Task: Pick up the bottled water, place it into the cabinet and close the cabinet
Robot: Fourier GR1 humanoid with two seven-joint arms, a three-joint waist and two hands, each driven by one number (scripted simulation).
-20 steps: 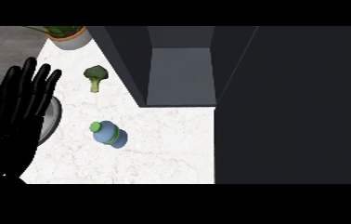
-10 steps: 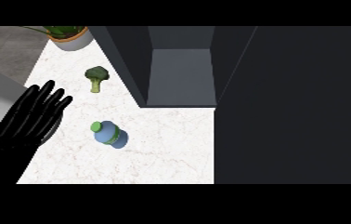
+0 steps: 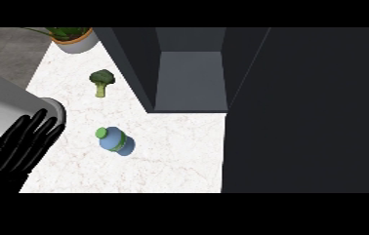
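At the near left edge of the marbled desk point(image 3: 166, 166), the left hand point(image 3: 27, 144) is seen with fingers straight and spread, holding nothing; the right hand is not shown. Just to its right, apart from it, the bottled water point(image 3: 114, 141) is stood on the desk, green cap toward the viewer, well placed for a sideways approach by that hand. Beyond it a piece of broccoli point(image 3: 101, 81) is left lying, and farther off a potted plant point(image 3: 72, 37) is set at the desk's far left corner. The cabinet point(image 3: 191, 75) is found open ahead and to the right, its grey floor bare and ready to receive the bottle; the door is judged to be the dark panel filling the right side. Compared with half a second earlier, the hand has been lowered and drawn toward the left edge, while the bottle has not been moved.
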